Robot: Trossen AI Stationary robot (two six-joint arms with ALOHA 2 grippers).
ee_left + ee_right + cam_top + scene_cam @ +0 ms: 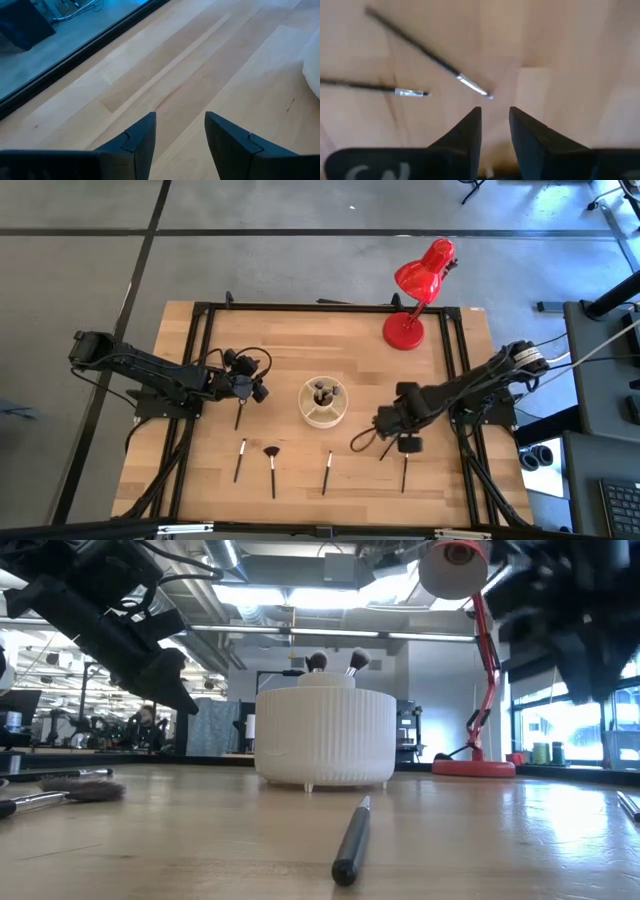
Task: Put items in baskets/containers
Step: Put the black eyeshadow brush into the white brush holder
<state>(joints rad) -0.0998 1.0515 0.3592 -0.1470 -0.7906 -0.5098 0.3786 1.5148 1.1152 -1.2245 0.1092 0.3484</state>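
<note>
Left tool [180,131] spread, empty, over bare counter [210,75] beside cup [324,402]. Right tool [495,122] spread above two brushes [427,52].

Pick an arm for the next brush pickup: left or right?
Right, probably. The right gripper is open just above two brushes, fingers aimed down at them. The left gripper is open too, but its wrist view shows only bare table between the fingers.

Right gripper [495,117]: bare wood between fingers, two brushes [427,52] just ahead. Left gripper [180,130]: open wood ahead, cup [312,75] off to one side.
</note>
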